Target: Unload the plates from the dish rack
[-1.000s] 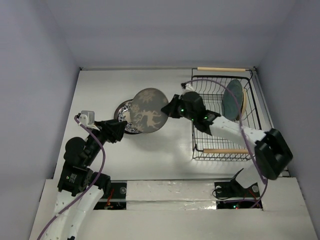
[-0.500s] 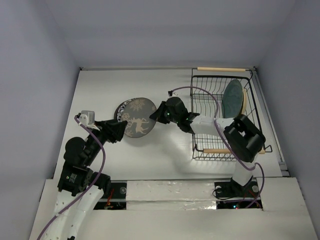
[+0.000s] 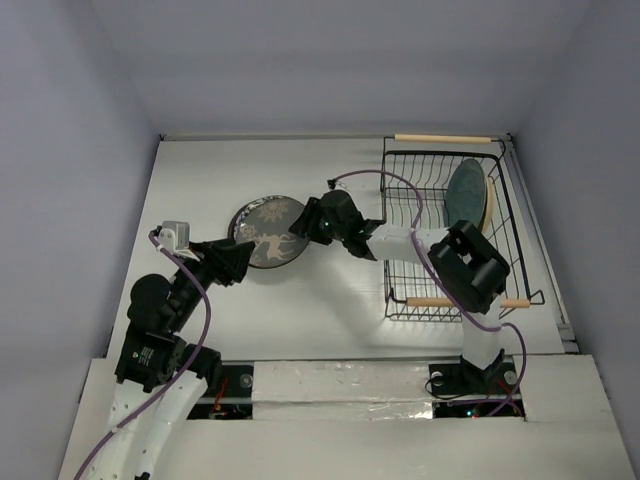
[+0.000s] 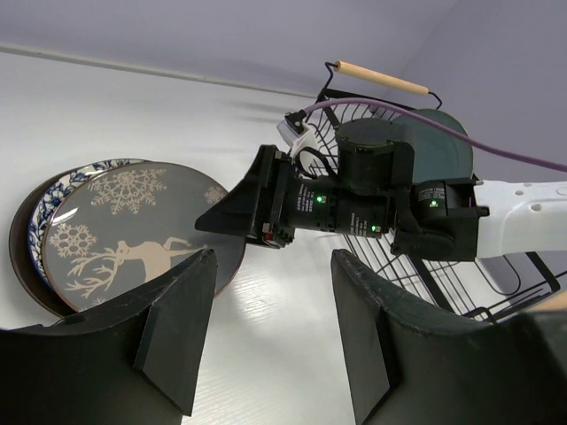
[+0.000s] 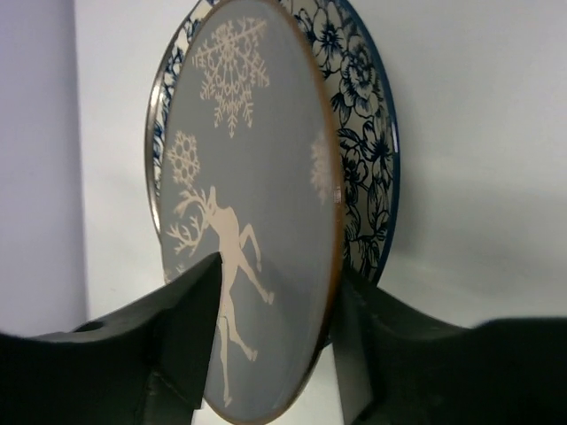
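The grey deer plate (image 3: 268, 232) rests tilted on the white and blue floral plate (image 3: 243, 217) at the table's middle left. My right gripper (image 3: 305, 222) is open around the deer plate's right rim. In the right wrist view its fingers (image 5: 276, 274) straddle the deer plate (image 5: 248, 177), with the floral plate (image 5: 359, 133) behind. My left gripper (image 3: 240, 262) is open and empty just before the plates; its view shows both plates (image 4: 133, 230). The black wire dish rack (image 3: 440, 153) at the right holds the teal plate (image 3: 465, 195) and the tan plate (image 3: 489, 200), both upright.
The rack has wooden handles at its far end (image 3: 442, 138) and near end (image 3: 450, 301). The right arm's purple cable (image 3: 400, 185) loops over the rack's left side. Grey walls close in the white table at the back and sides.
My right gripper carried the deer plate left and down, from raised and facing up to lying on the floral plate. The right arm stretched out left. The left arm has not moved.
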You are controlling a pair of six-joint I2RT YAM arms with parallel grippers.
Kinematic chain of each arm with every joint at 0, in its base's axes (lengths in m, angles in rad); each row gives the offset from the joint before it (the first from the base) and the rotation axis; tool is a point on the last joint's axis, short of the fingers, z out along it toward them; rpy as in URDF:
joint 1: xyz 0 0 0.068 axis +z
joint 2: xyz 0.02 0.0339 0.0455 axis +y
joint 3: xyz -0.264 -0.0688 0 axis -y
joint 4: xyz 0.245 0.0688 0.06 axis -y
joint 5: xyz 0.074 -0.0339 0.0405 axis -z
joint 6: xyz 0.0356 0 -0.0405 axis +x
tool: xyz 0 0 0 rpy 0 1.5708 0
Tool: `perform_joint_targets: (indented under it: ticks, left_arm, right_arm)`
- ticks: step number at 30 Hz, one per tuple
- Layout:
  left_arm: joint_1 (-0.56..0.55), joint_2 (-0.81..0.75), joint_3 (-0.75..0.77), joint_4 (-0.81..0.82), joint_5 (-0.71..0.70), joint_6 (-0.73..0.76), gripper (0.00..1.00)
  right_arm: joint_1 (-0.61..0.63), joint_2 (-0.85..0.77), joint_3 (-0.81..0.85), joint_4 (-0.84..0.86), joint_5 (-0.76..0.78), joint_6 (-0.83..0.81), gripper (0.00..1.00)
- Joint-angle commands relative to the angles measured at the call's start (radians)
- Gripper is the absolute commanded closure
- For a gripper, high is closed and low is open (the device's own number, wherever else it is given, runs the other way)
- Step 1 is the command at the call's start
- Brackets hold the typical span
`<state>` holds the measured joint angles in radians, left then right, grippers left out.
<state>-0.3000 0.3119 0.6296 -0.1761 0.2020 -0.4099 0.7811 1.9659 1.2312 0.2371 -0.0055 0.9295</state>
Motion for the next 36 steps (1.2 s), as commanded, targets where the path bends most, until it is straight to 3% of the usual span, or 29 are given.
perform_joint_targets:
  ticks: [1, 7, 11, 14, 16, 17, 18, 19, 20, 23, 26, 28, 31, 36]
  left_arm:
    - [0.004, -0.005, -0.008, 0.049, 0.010, -0.003, 0.49]
    - [0.004, -0.004, -0.007, 0.052, 0.011, -0.003, 0.49]
    - [0.004, 0.000, -0.008, 0.052, 0.016, -0.001, 0.49]
    - [0.004, -0.002, -0.008, 0.050, 0.016, -0.001, 0.49]
    - [0.004, -0.005, -0.008, 0.052, 0.016, -0.001, 0.49]
    - [0.004, -0.007, -0.007, 0.050, 0.016, 0.000, 0.49]
    - [0.004, -0.010, -0.007, 0.050, 0.014, -0.001, 0.49]
    - [0.004, -0.011, -0.008, 0.049, 0.014, -0.001, 0.49]
    - [0.004, -0.013, -0.008, 0.049, 0.013, -0.001, 0.49]
    - [0.004, -0.023, -0.007, 0.050, 0.016, -0.001, 0.49]
    - [0.004, -0.028, -0.010, 0.052, 0.014, -0.001, 0.49]
    - [0.004, -0.025, -0.010, 0.052, 0.017, -0.001, 0.49]
    - [0.004, -0.019, -0.008, 0.053, 0.019, -0.001, 0.49]
    - [0.004, -0.014, -0.008, 0.053, 0.017, 0.000, 0.49]
  right_arm:
    - [0.030, -0.027, 0.097, -0.042, 0.022, -0.122, 0.44]
    - [0.052, -0.177, 0.038, -0.197, 0.145, -0.260, 0.09]
    - [0.052, -0.310, -0.013, -0.320, 0.237, -0.329, 0.06]
    - [0.052, -0.450, -0.039, -0.387, 0.388, -0.363, 0.16]
    - [0.052, -0.527, -0.067, -0.426, 0.584, -0.385, 0.33]
    - [0.041, -0.594, -0.071, -0.480, 0.642, -0.391, 0.45]
    - [0.014, -0.623, -0.076, -0.511, 0.697, -0.394, 0.83]
    - [-0.003, -0.651, -0.079, -0.547, 0.802, -0.396, 0.97]
    - [-0.026, -0.677, -0.084, -0.614, 0.846, -0.387, 1.00]
    - [-0.161, -0.781, -0.131, -0.695, 0.964, -0.354, 1.00]
    - [-0.293, -0.884, -0.205, -0.676, 0.940, -0.380, 1.00]
    - [-0.331, -0.926, -0.225, -0.667, 0.917, -0.394, 0.87]
    - [-0.417, -0.906, -0.230, -0.673, 0.844, -0.429, 0.57]
    - [-0.512, -0.865, -0.262, -0.645, 0.748, -0.448, 0.55]
